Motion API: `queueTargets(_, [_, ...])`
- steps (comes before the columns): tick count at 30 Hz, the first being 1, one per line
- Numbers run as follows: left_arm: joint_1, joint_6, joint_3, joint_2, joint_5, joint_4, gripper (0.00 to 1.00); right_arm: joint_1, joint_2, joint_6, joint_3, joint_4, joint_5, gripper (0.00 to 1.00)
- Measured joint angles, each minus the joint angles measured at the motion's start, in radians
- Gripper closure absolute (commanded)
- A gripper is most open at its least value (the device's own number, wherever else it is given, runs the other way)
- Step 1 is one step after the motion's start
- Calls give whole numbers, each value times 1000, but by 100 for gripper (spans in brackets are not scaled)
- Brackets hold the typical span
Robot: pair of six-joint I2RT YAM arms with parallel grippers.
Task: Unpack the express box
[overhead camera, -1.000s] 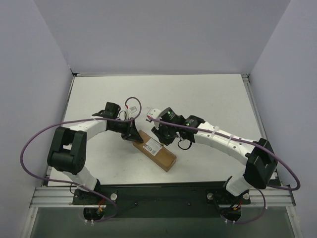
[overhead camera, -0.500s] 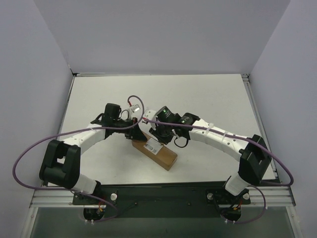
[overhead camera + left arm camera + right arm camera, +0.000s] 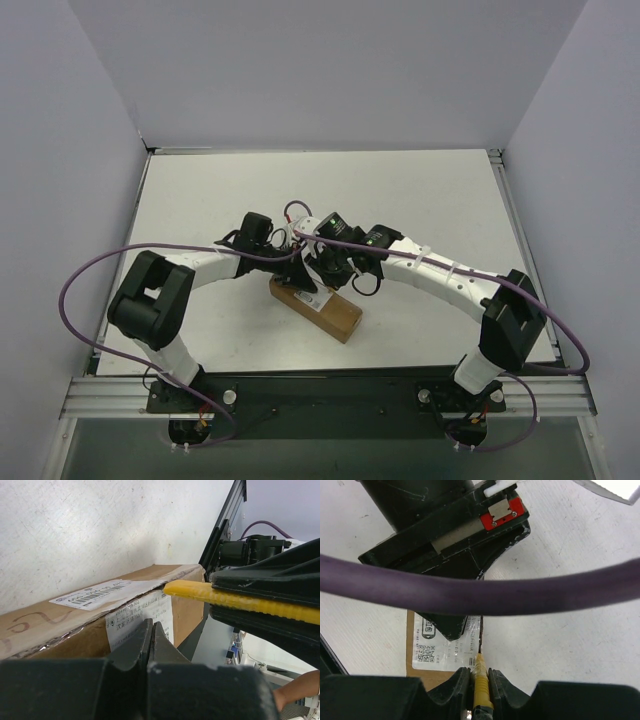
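The express box (image 3: 335,314), brown card with a white label (image 3: 445,650), lies slantwise on the table between the arms. My left gripper (image 3: 150,626) is shut with nothing in it, its tips against the label near the box's middle. My right gripper (image 3: 479,672) is shut on the yellow utility knife (image 3: 480,682). The knife's tip touches the dark seam (image 3: 481,637) along the label's edge. In the left wrist view the knife (image 3: 235,600) points at the box's top corner (image 3: 192,572), where the flap edge gapes slightly.
A thick purple cable (image 3: 485,592) crosses the right wrist view over the left gripper's body (image 3: 445,525). Both arms crowd together above the box (image 3: 320,255). White walls close off the back and sides of the table (image 3: 430,190).
My left gripper has slid right along the box, toward the right gripper, and its arm has swung in with it. The right gripper with the knife has stayed almost in place. The box has barely moved.
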Motion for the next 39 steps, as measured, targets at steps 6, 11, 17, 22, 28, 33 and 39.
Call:
queueTargets(6, [-5,-1,0,0,-9,0,100,0,0,59,14,-26,19,100])
queueTargets(11, [-7,-1,0,0,-12,0,100,0,0,82,23,-43,27,100])
queueTargets(17, [-11,-4,0,0,-19,0,100,1,0,108,27,-53,38,100])
queueTargets(22, [-11,-11,0,-1,-26,-1,100,39,-2,193,29,-57,126,100])
queueTargets(28, [-11,-15,0,-2,-29,-4,100,93,-13,245,17,-59,220,100])
queueTargets(33, [-8,-15,-1,-2,-31,-3,100,94,-39,248,-18,-33,227,100])
queueTargets(39, [-6,-15,-3,-2,-31,-2,100,91,-106,282,-106,13,228,100])
